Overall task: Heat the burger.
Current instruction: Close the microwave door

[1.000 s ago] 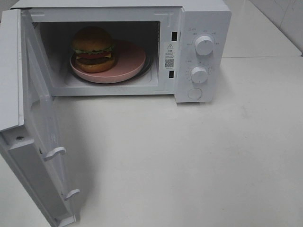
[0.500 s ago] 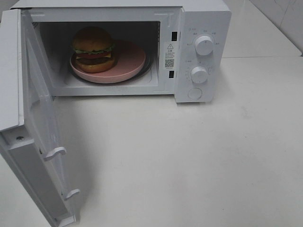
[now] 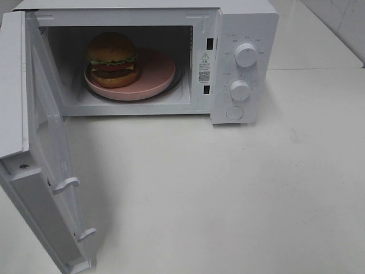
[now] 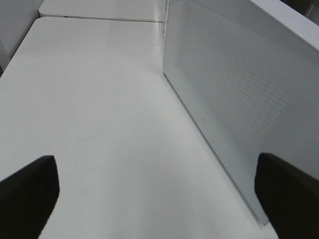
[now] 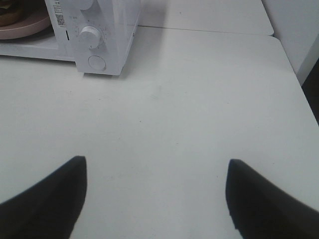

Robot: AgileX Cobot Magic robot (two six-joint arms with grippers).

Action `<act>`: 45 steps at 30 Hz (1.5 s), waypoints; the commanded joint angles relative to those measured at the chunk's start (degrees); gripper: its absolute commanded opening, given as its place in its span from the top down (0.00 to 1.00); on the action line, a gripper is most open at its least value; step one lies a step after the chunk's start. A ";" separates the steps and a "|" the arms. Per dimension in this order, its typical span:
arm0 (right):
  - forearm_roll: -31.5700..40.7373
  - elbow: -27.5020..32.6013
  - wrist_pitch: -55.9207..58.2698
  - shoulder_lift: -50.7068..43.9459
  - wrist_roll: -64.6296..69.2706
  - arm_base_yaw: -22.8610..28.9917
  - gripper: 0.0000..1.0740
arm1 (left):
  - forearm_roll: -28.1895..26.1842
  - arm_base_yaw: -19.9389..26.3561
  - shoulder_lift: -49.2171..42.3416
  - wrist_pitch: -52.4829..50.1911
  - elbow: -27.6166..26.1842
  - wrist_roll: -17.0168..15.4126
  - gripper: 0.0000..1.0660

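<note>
White table [image 3: 228, 194], burger [image 3: 112, 59] inside microwave [image 3: 259, 25], maybe tiles [image 3: 348, 23]

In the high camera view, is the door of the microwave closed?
No, the microwave door stands swung wide open, and the burger on the pink plate is exposed inside.

Golden-brown burger [image 3: 112, 59], pink plate [image 3: 157, 71], white microwave [image 3: 245, 23].
</note>
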 commanded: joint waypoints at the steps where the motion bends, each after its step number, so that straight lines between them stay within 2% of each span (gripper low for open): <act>1: 0.06 0.34 -0.11 -1.55 -0.74 -0.34 0.29 | -0.06 0.00 -0.86 -0.74 0.11 0.06 0.06; 45: 0.00 0.34 -0.11 -1.55 -0.63 -0.34 0.29 | -0.17 0.00 -0.86 -0.74 0.11 0.06 0.06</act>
